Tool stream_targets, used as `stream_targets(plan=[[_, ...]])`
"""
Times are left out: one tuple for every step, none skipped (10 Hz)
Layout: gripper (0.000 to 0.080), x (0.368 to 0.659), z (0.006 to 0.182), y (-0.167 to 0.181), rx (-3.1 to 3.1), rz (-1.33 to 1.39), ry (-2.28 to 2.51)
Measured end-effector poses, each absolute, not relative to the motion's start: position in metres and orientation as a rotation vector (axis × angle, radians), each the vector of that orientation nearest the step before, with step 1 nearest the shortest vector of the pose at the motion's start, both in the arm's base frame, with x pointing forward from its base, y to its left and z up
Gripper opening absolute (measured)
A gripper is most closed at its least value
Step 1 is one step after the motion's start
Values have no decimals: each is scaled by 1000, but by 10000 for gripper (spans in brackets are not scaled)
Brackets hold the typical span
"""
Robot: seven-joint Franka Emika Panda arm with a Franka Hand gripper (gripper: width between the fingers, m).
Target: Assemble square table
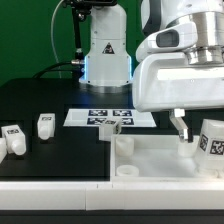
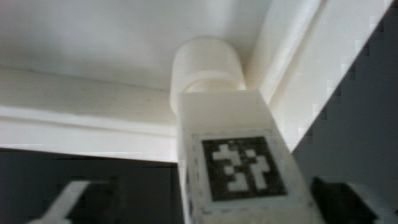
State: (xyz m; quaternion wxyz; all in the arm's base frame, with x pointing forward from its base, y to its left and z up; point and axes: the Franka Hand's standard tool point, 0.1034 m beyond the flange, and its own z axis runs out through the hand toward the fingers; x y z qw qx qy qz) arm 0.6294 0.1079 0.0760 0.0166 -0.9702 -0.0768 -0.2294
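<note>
Surface: black table (image 1: 40,165); the marker board (image 1: 110,117) lies flat toward its back
Room: green backdrop (image 1: 30,40); white robot base (image 1: 107,60) behind the table
Square table top (image 1: 160,160): white tray with raised rim, at the front of the table, toward the exterior view's right
Loose legs: outer leg (image 1: 14,138) and inner leg (image 1: 45,125) lie on the exterior view's left, well apart from the top; third leg (image 1: 113,127) lies just beside its far corner
Corner leg (image 2: 222,130): tilted; its round end sits in a rim corner of the top
Gripper (image 2: 199,200): jaws spread wide; fingers (image 2: 71,200) flank the corner leg with visible gaps; nothing gripped
</note>
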Motion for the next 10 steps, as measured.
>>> stream_targets(plan=[[601, 630, 76, 108, -3025, -668, -240], [641, 638, 86, 109, -3026, -661, -237], [641, 642, 90, 109, -3036, -609, -236], [648, 644, 93, 109, -3066, -420, -234], [648, 648, 95, 111, -3076, -325, -230], [648, 643, 91, 112, -3085, -202, -234], [649, 640, 89, 112, -3089, -116, -234], [649, 637, 85, 110, -3092, -59, -230], [649, 633, 81, 106, -3093, -31, -228], [649, 633, 81, 106, -3094, -29, -214]])
